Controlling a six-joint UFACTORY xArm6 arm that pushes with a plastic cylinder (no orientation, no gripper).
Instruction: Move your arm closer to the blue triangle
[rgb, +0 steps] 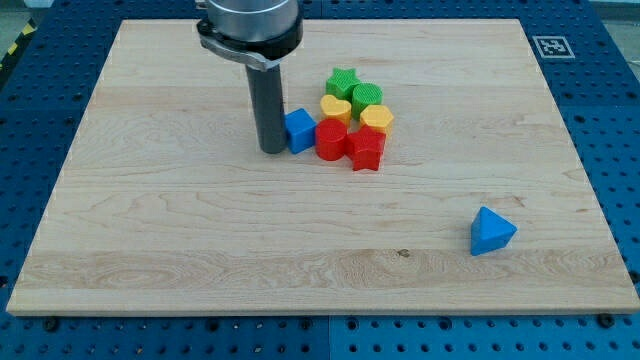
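While the cluster crowds the bench's upper middle, the blue triangle (492, 232) lies alone toward the view's lower right, well apart from every other block and near, but not at, the bench's right edge.

Item, target: blue triangle, resting flat on the wooden bench (180, 250), with bare wood all around it.

Item, end effector: a straight dark rod with no jaws to spread or press, so it pinches nothing. My tip (272, 150) stands on the bench at the upper centre, just beside the left face of the blue cube (300, 130) (touching or a hair apart, I cannot tell which).

Item, bearing: from my tip the triangle lies toward the view's right and bottom, on a long diagonal. By my judgement the approach calls for a slide down and to the right.

Item, obstruction: the blue cube, the red cylinder (331, 140) and the red star (366, 149) sit immediately right of my tip, so a purely rightward start would likely shove them; heading toward the view's bottom first looks clearer.

Item, remainder: yellow heart (335, 107), yellow block (377, 118), green star (343, 81), green block (367, 96), all packed behind the red ones.
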